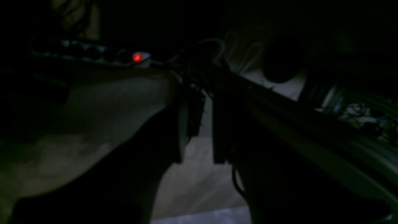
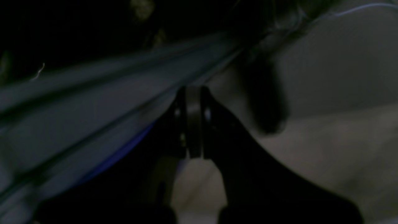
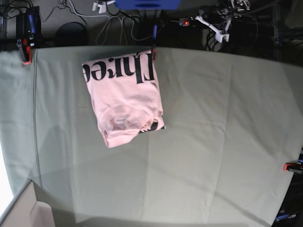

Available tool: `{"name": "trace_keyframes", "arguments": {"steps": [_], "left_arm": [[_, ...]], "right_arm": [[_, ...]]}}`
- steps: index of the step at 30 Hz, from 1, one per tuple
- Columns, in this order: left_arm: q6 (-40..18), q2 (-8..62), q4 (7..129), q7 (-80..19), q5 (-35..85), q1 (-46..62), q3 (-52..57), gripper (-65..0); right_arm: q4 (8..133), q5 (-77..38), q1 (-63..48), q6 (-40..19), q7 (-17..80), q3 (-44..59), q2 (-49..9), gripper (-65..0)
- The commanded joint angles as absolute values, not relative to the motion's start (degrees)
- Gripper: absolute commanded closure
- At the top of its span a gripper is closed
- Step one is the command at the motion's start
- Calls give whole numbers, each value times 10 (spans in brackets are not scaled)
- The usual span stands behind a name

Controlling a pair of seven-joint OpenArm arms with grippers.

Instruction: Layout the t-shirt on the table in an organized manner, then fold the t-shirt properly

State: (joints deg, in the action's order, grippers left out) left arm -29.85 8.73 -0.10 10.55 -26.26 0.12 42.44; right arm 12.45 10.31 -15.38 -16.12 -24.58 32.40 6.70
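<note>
The pale pink t-shirt [image 3: 125, 94] lies folded into a compact, slightly tilted rectangle at the back left of the grey-green table [image 3: 213, 132]. Black lettering runs along its far edge and the collar shows near its front end. Only my left arm appears in the base view. The dark left wrist view shows my left gripper [image 1: 202, 124] with a gap between its fingers and nothing in it, over a dim pale surface. In the right wrist view my right gripper [image 2: 194, 121] has its fingers pressed together and holds nothing that I can make out. The t-shirt shows in neither wrist view.
Red clamps [image 3: 26, 52] [image 3: 292, 166] grip the table cloth at the back left and right edges. Behind the table lie cables [image 3: 113, 21] and a power strip with a lit red switch [image 3: 185, 21] [image 1: 136, 57]. A blue object [image 3: 147, 4] sits at the back centre.
</note>
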Motion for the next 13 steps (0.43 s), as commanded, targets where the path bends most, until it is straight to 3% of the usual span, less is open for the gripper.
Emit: {"name": "trace_keyframes", "arguments": {"steps": [1, 7, 9, 11, 13], "left_arm": [[-280, 92, 0, 109, -262, 2, 423, -136], [-218, 71, 0, 109, -262, 1, 423, -130], [-208, 70, 0, 109, -262, 1, 423, -70], [-204, 65, 0, 109, -261, 1, 424, 0], [-204, 60, 5, 109, -262, 1, 423, -9]], "right_arm": [[113, 113, -160, -131, -268, 309, 68, 0], [104, 113, -160, 114, -283, 233, 68, 0], [104, 113, -160, 189, -283, 216, 68, 0], [104, 112, -160, 239, -282, 204, 68, 0], [104, 112, -160, 261, -282, 191, 69, 0]]}}
